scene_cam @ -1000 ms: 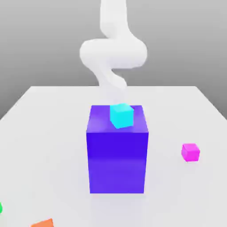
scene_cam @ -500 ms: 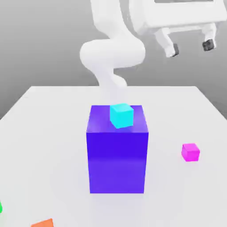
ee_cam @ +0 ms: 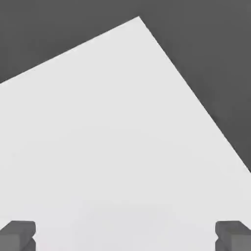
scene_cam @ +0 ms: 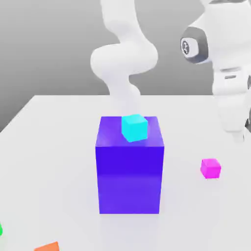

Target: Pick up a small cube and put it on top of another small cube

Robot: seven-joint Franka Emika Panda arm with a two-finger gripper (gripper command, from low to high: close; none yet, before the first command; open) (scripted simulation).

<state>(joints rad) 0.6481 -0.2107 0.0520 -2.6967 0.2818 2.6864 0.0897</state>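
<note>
The small cube [scene_cam: 211, 168], plain magenta-pink, lies on the white table [scene_cam: 59, 147] at the exterior view's right. My gripper [scene_cam: 238, 133] hangs from the white arm a little above the table, nearer the exterior camera than the small cube and further toward the exterior view's right, apart from it. In the hand view my gripper [ee_cam: 125, 236] is open: two dark fingertips [ee_cam: 17, 234] stand wide apart with nothing between them, over bare table near a corner.
A big blue-violet block [scene_cam: 130, 171] stands mid-table with a small cyan cube [scene_cam: 134, 127] on its top. An orange cube [scene_cam: 47, 246] and a green thing [scene_cam: 0, 229] sit at the near left edge. The arm's elbow [scene_cam: 125, 59] rises behind the block.
The hand has swung down from high above the table to the exterior view's right side, now pointing downward near the magenta cube. No cube has moved.
</note>
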